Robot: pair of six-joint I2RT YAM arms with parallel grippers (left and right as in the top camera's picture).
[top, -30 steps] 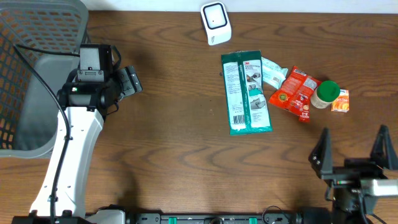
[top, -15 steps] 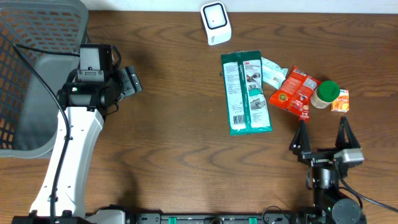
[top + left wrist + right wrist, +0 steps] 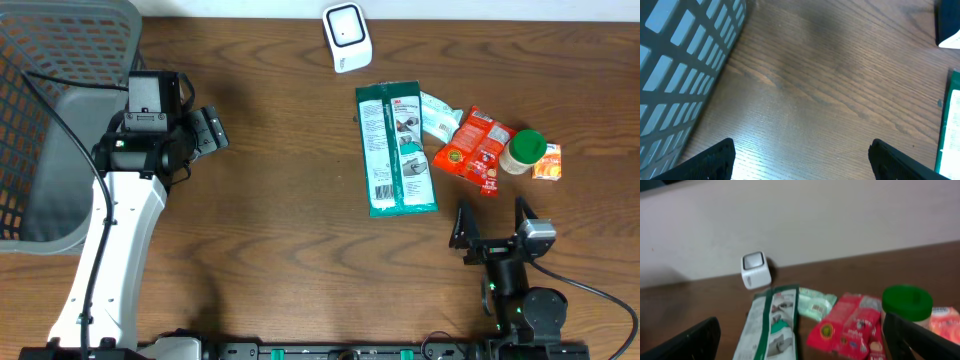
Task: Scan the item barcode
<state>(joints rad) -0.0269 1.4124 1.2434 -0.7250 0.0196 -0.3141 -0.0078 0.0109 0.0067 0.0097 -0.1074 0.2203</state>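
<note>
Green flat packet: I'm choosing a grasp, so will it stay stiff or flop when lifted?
The green packet lies long, thin and flat, so it will probably sag if lifted by one end. Its wrapper looks like smooth film, so a pinch may slip.

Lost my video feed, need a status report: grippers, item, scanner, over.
Left gripper open, empty, beside basket. Right gripper open, empty, short of green 3M package. Package flat, barcode up, untouched. White scanner at far edge, nothing blocking it.

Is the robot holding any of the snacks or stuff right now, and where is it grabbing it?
Nothing is held. The left end effector and the right end effector are both open and empty.
</note>
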